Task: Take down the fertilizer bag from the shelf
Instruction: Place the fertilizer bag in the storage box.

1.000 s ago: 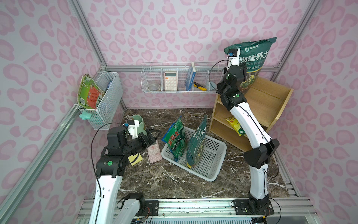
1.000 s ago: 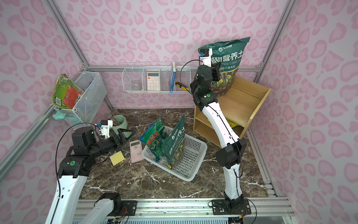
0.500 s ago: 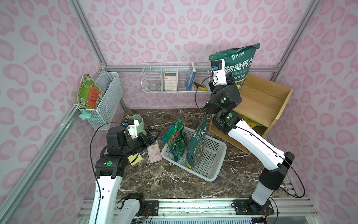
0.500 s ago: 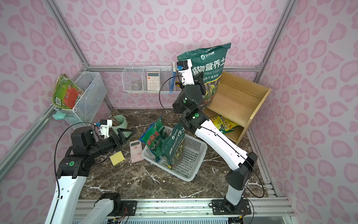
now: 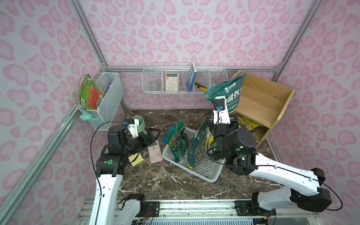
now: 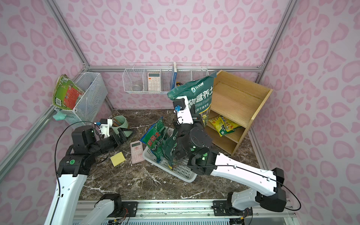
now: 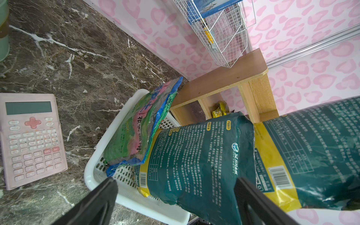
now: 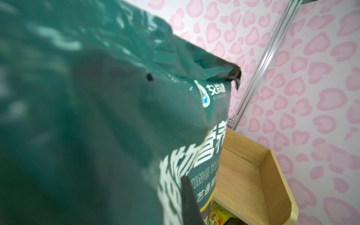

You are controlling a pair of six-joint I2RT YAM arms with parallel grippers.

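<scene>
Two bags [image 5: 176, 141] stand in the basket [image 5: 206, 171] on the desk [image 5: 171, 185]; calculator [image 5: 155, 152] just left, shelf [image 5: 261, 101] behind right, fertilizer bag [image 5: 232, 93] aloft before it.

Both top views were bright, evenly lit from overhead; shadows on marble surface [image 5: 171, 181] were soft and faint. Wide-angle stretch showed toward frame edges; wall [image 5: 29, 97] at left of frame looked slightly greyer. Left wrist view was sharp mid-frame; dark fingers [image 7: 93, 202] at lower edge looked soft. Right wrist view: fertilizer bag [image 8: 78, 126] filled left of frame, out of focus, smeared pale sheen at upper left; shelf [image 8: 243, 175] at lower right was sharper.
</scene>
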